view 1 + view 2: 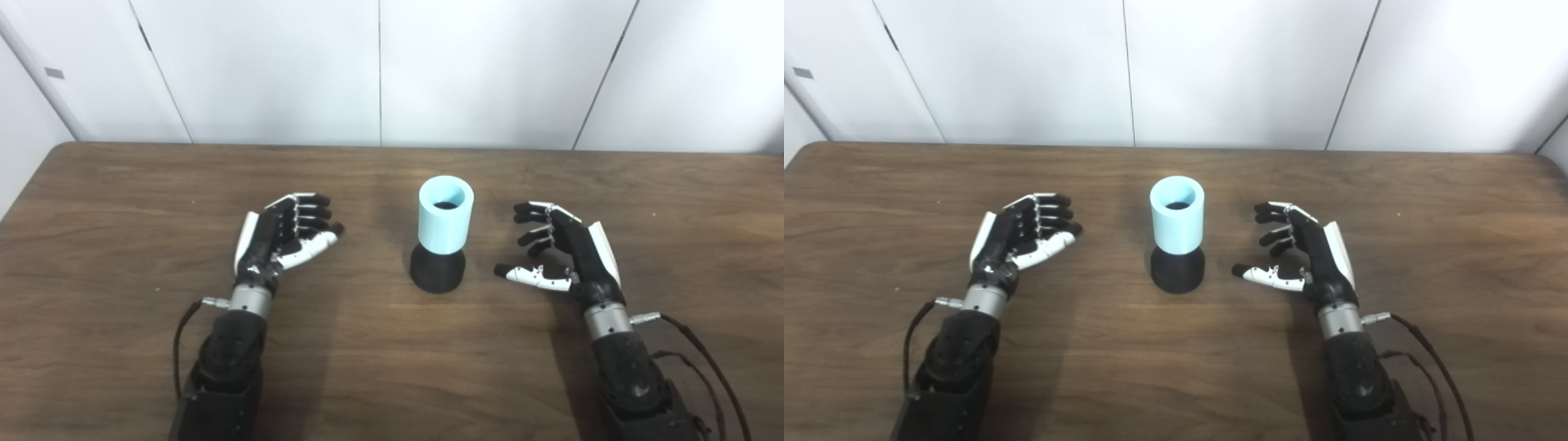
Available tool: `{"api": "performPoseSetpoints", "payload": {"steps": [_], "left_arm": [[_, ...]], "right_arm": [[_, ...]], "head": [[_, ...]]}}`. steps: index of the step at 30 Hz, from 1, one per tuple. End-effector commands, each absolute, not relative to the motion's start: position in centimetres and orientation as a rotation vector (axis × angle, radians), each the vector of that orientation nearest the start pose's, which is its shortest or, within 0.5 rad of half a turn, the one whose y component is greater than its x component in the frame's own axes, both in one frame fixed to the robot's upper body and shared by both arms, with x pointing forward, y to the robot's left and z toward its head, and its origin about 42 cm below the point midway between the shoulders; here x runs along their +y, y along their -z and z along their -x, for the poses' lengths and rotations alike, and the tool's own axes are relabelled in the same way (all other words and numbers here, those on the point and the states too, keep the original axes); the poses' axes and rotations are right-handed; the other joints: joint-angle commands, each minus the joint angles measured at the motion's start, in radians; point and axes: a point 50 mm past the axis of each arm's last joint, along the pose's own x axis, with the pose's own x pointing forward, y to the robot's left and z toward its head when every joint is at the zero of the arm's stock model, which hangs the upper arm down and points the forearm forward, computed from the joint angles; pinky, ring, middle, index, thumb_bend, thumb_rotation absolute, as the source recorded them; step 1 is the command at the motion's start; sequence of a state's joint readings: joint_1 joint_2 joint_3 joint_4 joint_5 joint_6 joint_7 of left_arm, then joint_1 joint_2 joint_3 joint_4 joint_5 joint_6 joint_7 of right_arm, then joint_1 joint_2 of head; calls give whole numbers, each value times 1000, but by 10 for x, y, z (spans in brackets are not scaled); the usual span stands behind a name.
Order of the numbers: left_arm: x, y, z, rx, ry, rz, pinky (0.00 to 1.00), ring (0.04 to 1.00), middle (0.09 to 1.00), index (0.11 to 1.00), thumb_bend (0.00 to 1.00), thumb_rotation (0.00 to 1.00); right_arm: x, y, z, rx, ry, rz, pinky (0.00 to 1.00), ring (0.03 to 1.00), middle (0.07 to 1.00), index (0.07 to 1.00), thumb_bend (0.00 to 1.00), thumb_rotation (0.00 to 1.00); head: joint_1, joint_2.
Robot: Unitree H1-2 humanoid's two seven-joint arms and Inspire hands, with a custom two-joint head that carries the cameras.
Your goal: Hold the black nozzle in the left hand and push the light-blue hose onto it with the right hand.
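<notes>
A light-blue hose (446, 214), a short upright tube with its mouth facing up, sits on top of a black nozzle (437, 269) whose flared base rests on the table's middle. To their left, my left hand (283, 236) rests open on the table with fingers loosely curled, holding nothing. On the other side, my right hand (554, 248) is open too, thumb pointing toward the nozzle, a short gap away from it. Neither hand touches the hose or nozzle.
The dark wooden table (122, 202) runs to a white panelled wall at the back. Thin cables trail from both wrists near the front edge.
</notes>
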State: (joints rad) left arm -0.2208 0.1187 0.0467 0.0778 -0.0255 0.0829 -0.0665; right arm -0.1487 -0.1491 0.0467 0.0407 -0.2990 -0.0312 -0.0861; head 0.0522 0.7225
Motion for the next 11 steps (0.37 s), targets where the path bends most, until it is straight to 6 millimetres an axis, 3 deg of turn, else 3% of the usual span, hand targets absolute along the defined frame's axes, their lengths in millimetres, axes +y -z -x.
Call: {"api": "performPoseSetpoints", "payload": {"steps": [1,8,11], "left_arm": [[248,-140,-357,-37,99,-8,380,482,474,516,517,0],[251,-131,-356,-16,146,27,405,498,485,507,518,0],[253,-125,-355,-16,162,-2,420,515,485,512,518,0]], "right_arm": [[-239,-149,-334,-236,48,422,424,527,674,693,756,5],[-240,-149,-329,-223,68,423,442,554,683,696,742,32],[-241,-146,-328,-219,71,419,449,561,688,703,739,39]], "head": [[-4,-3],[-14,-25],[-31,-52]]}}
